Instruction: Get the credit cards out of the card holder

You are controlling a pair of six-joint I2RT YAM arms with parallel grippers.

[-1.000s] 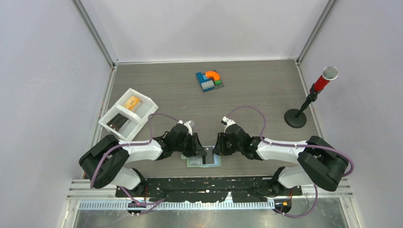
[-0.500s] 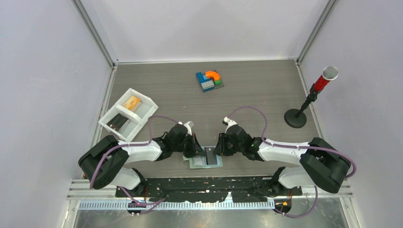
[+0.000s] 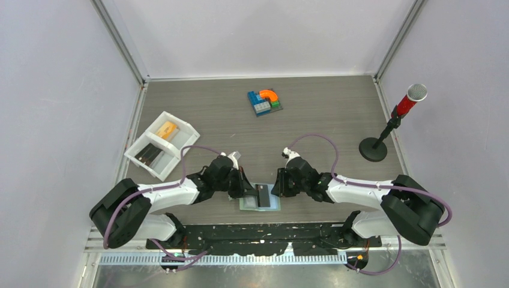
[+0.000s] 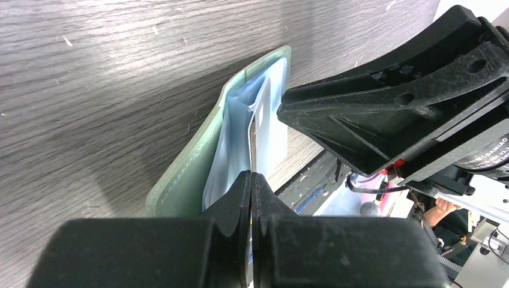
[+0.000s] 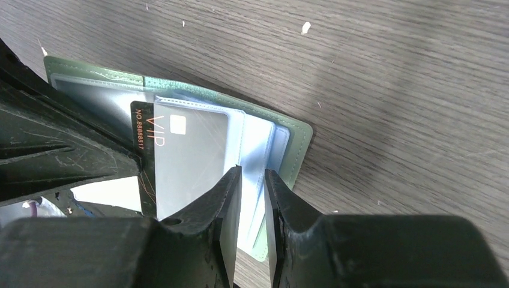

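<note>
The sage-green card holder [image 3: 271, 206] lies open near the table's front edge, its light blue sleeve pages up. It also shows in the left wrist view [image 4: 186, 180] and the right wrist view [image 5: 294, 141]. My left gripper [image 3: 251, 191] [image 4: 251, 175] is shut on the edge of a dark credit card [image 3: 262, 195] marked VIP [image 5: 144, 156], which sticks partway out of a sleeve towards the left. My right gripper [image 3: 275, 191] [image 5: 252, 174] is partly open over the sleeve pages [image 5: 255, 150] at the holder's right side.
A white two-compartment tray [image 3: 180, 144] at the left holds an orange card [image 3: 167, 129] and dark cards [image 3: 148, 155]. A blue-orange-green toy block cluster [image 3: 265, 101] sits at the back. A red microphone on a stand [image 3: 390, 123] is at the right.
My left gripper has closed on the dark card and risen a little. The right gripper and the holder have stayed in place.
</note>
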